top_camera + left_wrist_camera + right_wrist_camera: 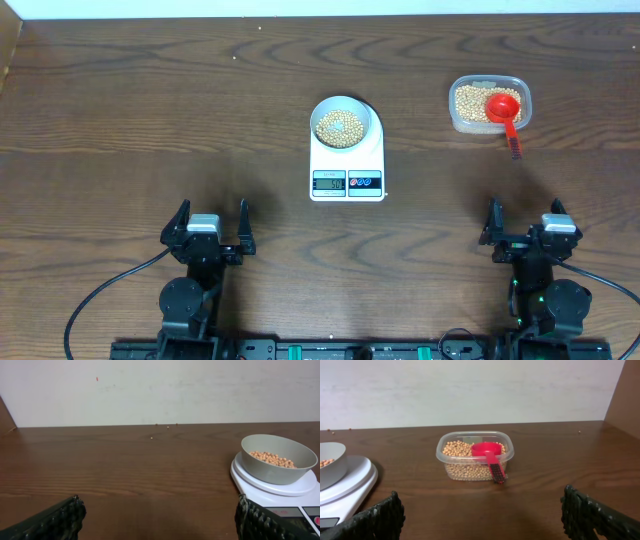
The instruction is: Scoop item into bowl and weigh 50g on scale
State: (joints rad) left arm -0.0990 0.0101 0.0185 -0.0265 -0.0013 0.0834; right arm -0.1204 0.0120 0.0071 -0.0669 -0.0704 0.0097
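The pale bowl (343, 124) stands on the white scale (346, 170) at the table's middle, holding a layer of tan beans (340, 127). It also shows at the right of the left wrist view, bowl (277, 460) on scale (272, 489). More beans fill a clear plastic tub (488, 104) at the far right, with a red scoop (503, 108) resting in it, handle over the rim. My left gripper (210, 228) and right gripper (527, 228) both sit open near the front edge, nothing between their fingers, well apart from scale and tub.
A few stray beans (152, 437) lie on the dark wooden table near the back wall. The table's left side (120, 120) is bare wood. A brown panel (625, 395) rises at the far right.
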